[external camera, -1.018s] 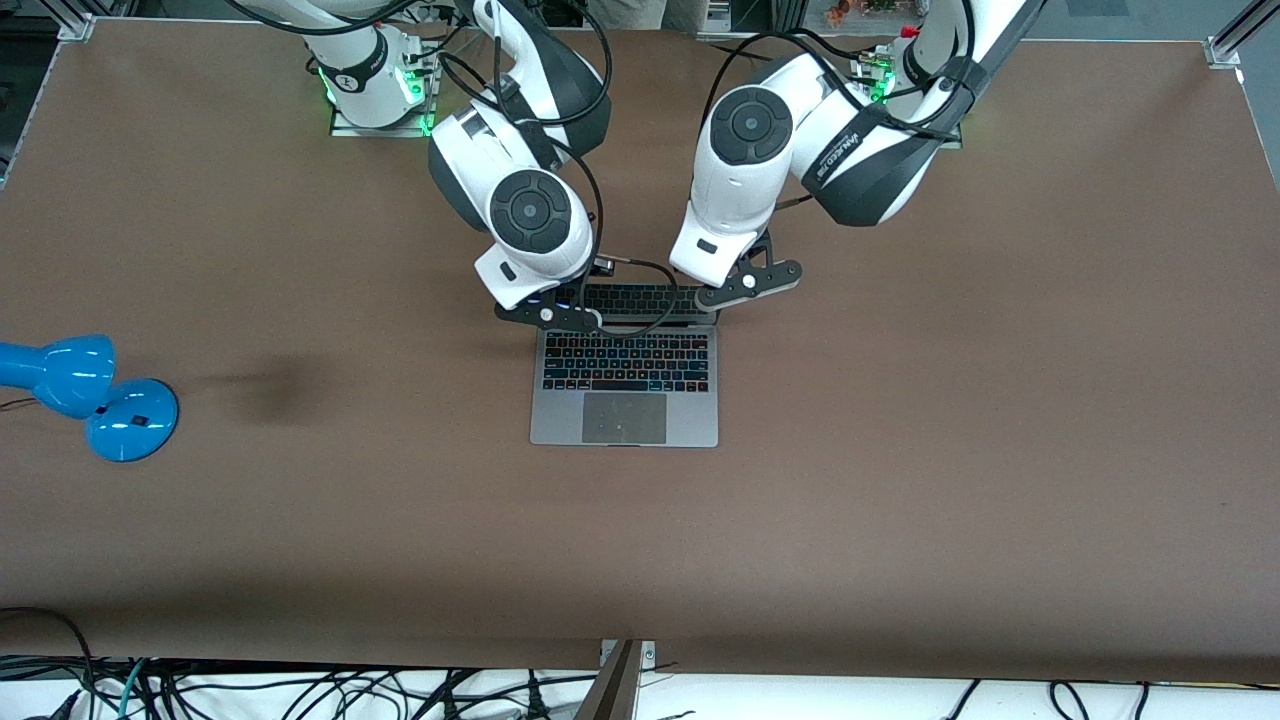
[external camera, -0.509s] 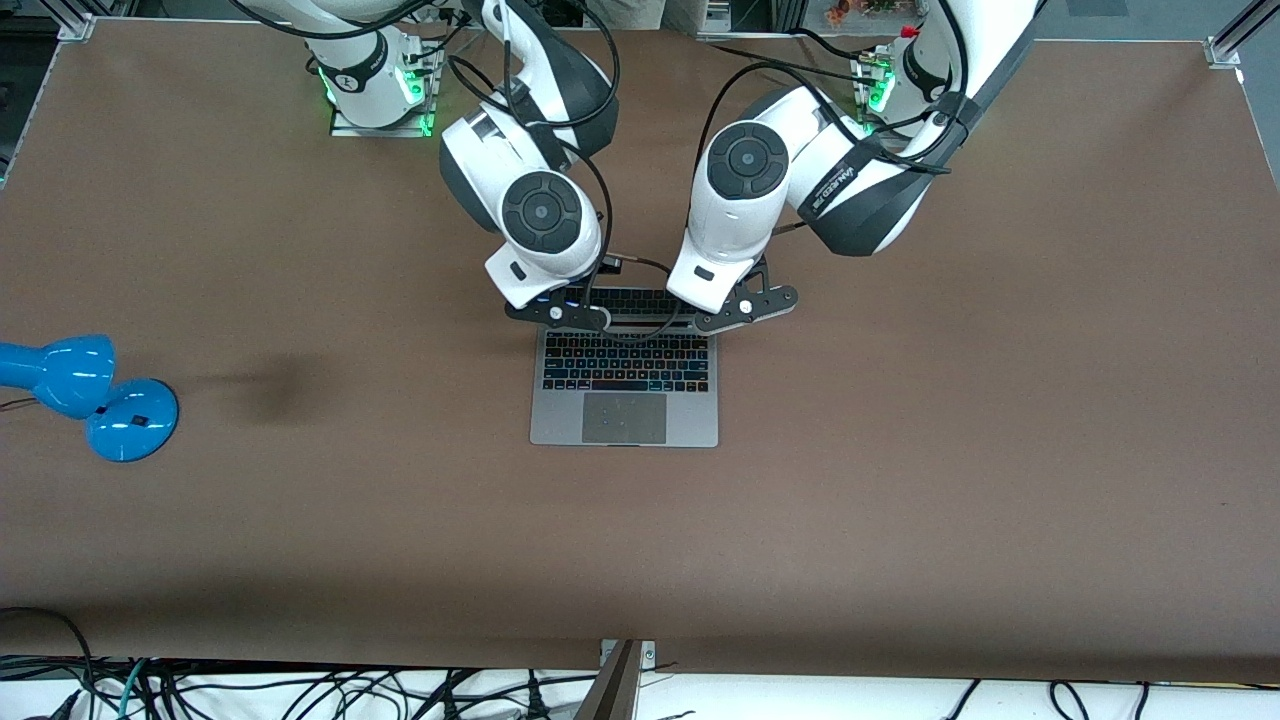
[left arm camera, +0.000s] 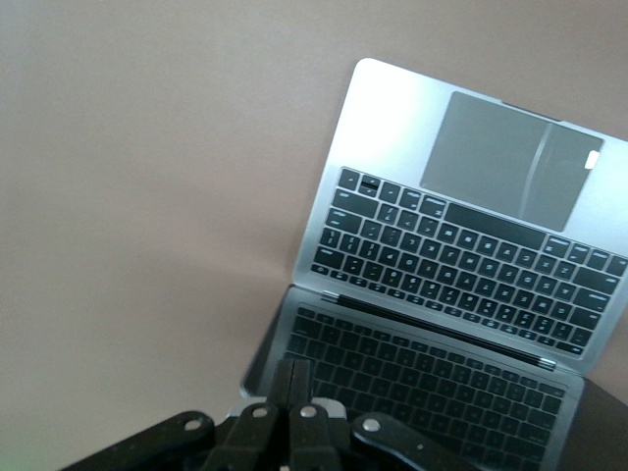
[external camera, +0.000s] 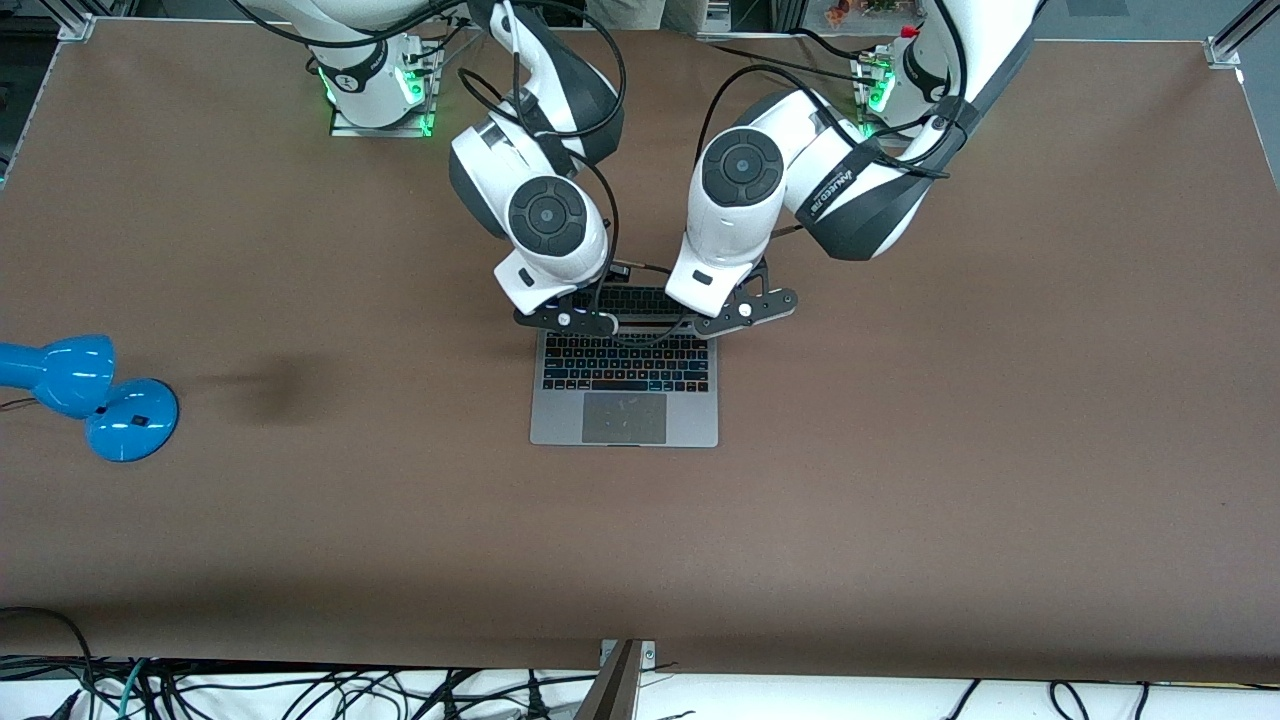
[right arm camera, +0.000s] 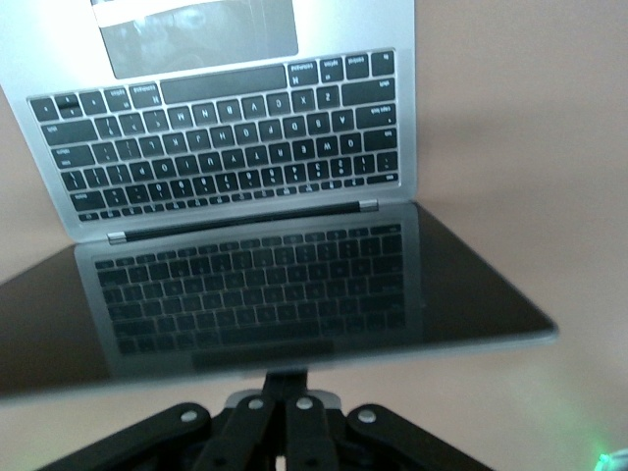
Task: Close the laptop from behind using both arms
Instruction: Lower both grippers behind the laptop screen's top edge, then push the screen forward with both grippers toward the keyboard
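Observation:
The silver-grey laptop [external camera: 625,405] lies open in the middle of the brown table, its black keyboard and grey trackpad facing up. Its lid leans back, away from the keyboard, and the dark screen [right arm camera: 294,294] mirrors the keys. My right gripper [external camera: 562,318] is shut, with its fingertips [right arm camera: 287,378] against the back of the lid's top edge near one corner. My left gripper [external camera: 745,305] is shut, with its fingertips [left arm camera: 294,371] against the lid's top edge at the other corner [left arm camera: 265,363]. The apple logo is hidden.
A blue desk lamp [external camera: 90,395] lies on the table toward the right arm's end. Black cables [external camera: 200,690] hang below the table's front edge. The arm bases [external camera: 375,75] stand at the table's back edge.
Both grippers have moved a little toward the front camera and lower. The lid has tipped a little toward upright with them.

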